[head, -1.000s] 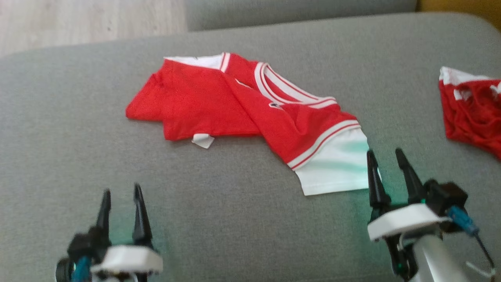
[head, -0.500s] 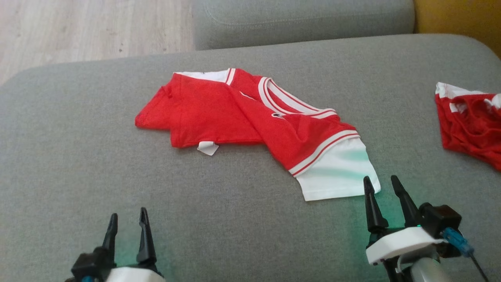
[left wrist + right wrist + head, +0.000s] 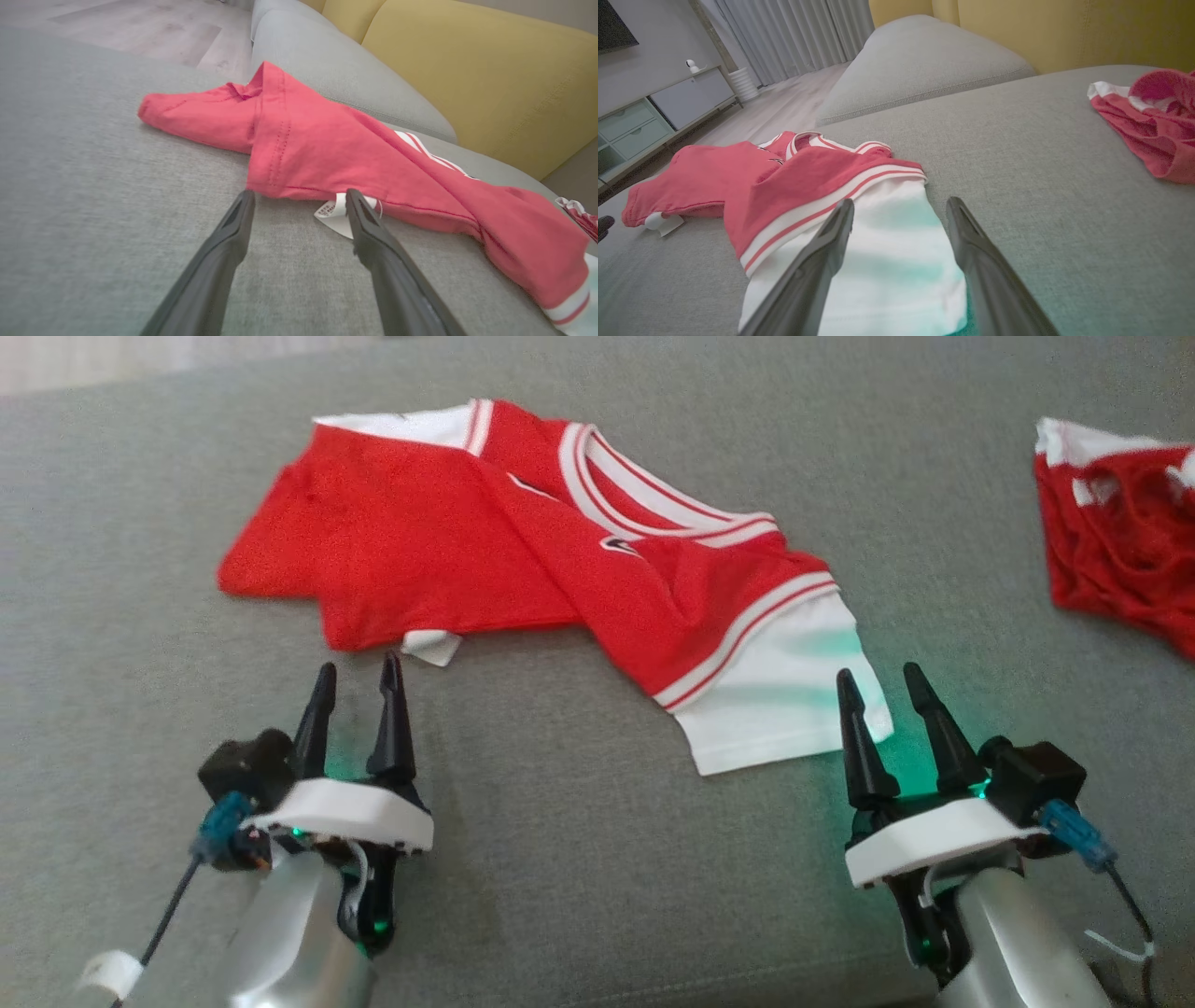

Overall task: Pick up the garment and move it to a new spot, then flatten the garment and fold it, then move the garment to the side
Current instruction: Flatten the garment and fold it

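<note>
Head view: left claw (image 3: 359, 665), right claw (image 3: 878, 672) wide, empty; red cloth (image 3: 1120, 541) cut off

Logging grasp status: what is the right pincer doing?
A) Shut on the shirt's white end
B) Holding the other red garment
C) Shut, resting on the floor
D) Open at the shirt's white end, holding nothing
D: the right pincer stands open at the white end of the shirt, fingers apart, gripping nothing.
</note>
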`<state>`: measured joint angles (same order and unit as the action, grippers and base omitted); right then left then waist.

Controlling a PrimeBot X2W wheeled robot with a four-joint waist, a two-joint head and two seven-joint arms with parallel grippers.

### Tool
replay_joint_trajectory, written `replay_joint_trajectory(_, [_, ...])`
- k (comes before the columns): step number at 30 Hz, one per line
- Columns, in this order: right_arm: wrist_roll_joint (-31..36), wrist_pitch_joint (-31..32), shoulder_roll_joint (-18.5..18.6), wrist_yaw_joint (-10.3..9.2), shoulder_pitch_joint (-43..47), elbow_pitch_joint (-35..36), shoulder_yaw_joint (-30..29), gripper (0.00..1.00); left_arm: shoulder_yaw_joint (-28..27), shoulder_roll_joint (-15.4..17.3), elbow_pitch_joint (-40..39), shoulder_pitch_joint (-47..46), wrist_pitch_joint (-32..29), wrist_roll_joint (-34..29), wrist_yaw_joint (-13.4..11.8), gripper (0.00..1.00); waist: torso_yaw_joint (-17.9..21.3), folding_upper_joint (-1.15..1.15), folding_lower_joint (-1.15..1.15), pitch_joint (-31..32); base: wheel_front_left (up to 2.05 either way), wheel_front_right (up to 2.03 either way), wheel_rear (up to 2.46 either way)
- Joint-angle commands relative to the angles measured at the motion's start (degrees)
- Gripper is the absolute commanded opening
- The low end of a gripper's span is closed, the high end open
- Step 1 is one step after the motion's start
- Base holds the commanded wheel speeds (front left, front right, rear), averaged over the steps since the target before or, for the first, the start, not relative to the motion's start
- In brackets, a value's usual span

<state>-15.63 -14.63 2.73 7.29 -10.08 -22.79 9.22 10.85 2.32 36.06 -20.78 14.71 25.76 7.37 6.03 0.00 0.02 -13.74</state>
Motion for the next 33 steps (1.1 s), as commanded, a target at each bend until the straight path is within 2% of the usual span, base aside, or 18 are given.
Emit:
replay_joint_trajectory(1, [-0.3,-0.4,0.1,0.2,-1.3,1.9,1.6,1.0,-1.7,0.8,0.0,-2.0,0.3,1.1,0.1,1.0,2.5,0.0,-0.02,-3.0,0.0,0.0,0.0])
replay_joint_trajectory(12, [-0.5,-0.4,0.1,0.2,-3.0,2.6,0.9,1.0,-1.6,1.9,2.3,-5.0,0.3,8.4,0.1,1.0,3.7,0.0,-0.02,-6.3,0.0,0.0,0.0])
replay_joint_trajectory(18, [-0.7,-0.4,0.1,0.2,-4.1,2.8,1.5,1.0,-1.9,2.1,-0.4,-5.1,0.3,8.3,0.1,1.0,3.2,0.0,-0.02,-6.8,0.0,0.0,0.0])
replay_joint_trajectory(20, [-0.7,-0.4,0.1,0.2,-4.3,2.8,1.7,1.0,-0.7,2.1,-0.3,-4.9,0.3,8.5,0.1,0.0,3.2,0.0,-0.02,-6.8,0.0,0.0,0.0])
replay_joint_trajectory(24, [-0.7,-0.4,0.1,0.2,-4.4,2.7,1.7,1.0,0.8,2.4,-0.6,-4.8,0.3,8.8,0.1,0.0,2.8,0.0,-0.02,-6.5,0.0,0.0,0.0])
replay_joint_trajectory(27, [-0.6,-0.4,0.1,0.2,-3.9,2.3,1.1,1.0,-0.1,2.3,-2.6,-4.1,0.3,8.4,0.1,0.0,2.0,0.0,-0.02,-5.1,0.0,0.0,0.0])
replay_joint_trajectory(33, [-1.0,-0.4,0.1,0.2,-1.1,0.9,0.2,1.0,-0.5,1.5,-7.8,1.8,0.3,7.9,0.1,0.0,-1.6,0.0,-0.02,1.4,0.0,0.0,0.0])
